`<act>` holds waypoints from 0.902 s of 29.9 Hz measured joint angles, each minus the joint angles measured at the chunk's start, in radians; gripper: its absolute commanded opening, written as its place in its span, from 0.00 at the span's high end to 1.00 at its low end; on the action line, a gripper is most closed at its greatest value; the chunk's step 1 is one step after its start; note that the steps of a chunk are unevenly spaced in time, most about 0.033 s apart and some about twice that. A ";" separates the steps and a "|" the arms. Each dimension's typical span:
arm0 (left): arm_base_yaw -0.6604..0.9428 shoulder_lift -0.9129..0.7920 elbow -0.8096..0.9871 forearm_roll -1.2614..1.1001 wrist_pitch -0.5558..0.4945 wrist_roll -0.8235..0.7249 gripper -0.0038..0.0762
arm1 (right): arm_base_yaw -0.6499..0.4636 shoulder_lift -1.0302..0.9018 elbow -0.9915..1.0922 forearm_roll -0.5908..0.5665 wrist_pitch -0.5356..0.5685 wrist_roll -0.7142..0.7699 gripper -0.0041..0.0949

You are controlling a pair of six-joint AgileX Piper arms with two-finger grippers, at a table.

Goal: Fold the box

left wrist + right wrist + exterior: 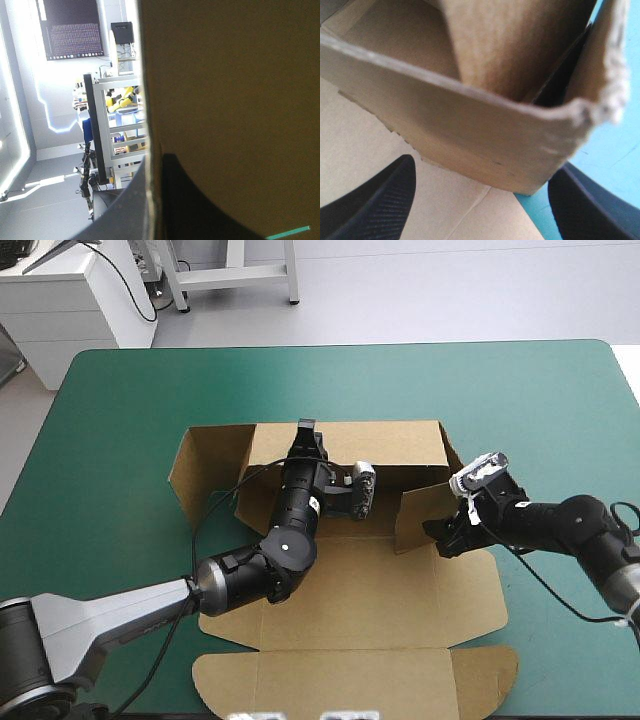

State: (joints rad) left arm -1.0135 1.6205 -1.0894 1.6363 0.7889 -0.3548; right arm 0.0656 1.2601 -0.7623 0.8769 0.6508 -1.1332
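At the box walls, left claw and right claw.

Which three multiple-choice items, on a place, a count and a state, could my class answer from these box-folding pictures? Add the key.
1. Where is the left gripper? A. At the far wall of the box. B. High above it. C. Beyond its near edge.
2. How many arms reach the box? A. One. B. Two. C. None.
3. How do the fingers of the right gripper stand? A. Shut. B. Open, apart. C. Out of view.
Key: 1 A, the high view shows it at the raised far wall's top edge. 2 B, the left arm and right arm both reach the board. 3 B, the right wrist view shows them apart, the side flap ahead.
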 measured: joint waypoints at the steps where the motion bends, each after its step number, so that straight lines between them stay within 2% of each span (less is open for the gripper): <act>1: 0.000 0.000 -0.001 0.000 0.000 0.000 0.96 | 0.019 -0.017 0.029 0.020 -0.059 0.000 0.27; 5: 0.000 0.000 -0.001 0.000 0.001 0.000 0.96 | 0.101 -0.068 0.106 0.107 -0.250 -0.010 0.27; 10: 0.000 0.000 -0.001 0.001 0.004 0.000 0.96 | 0.208 -0.073 0.125 0.177 -0.433 -0.016 0.27; 16: 0.000 0.000 -0.001 0.001 0.006 0.000 0.96 | 0.299 -0.040 0.125 0.211 -0.567 -0.016 0.35; 20: 0.000 0.000 0.000 0.001 0.005 0.000 0.96 | 0.328 -0.012 0.125 0.234 -0.638 -0.016 0.53; 25: 0.000 0.000 0.001 0.001 0.001 -0.001 0.96 | 0.350 -0.005 0.124 0.245 -0.717 -0.016 0.96; 27: 0.000 0.000 0.001 0.001 0.001 -0.001 0.96 | 0.355 -0.005 0.122 0.245 -0.732 -0.016 0.98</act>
State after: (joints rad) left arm -1.0135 1.6205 -1.0889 1.6371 0.7897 -0.3559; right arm 0.4206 1.2550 -0.6401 1.1221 -0.0810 -1.1497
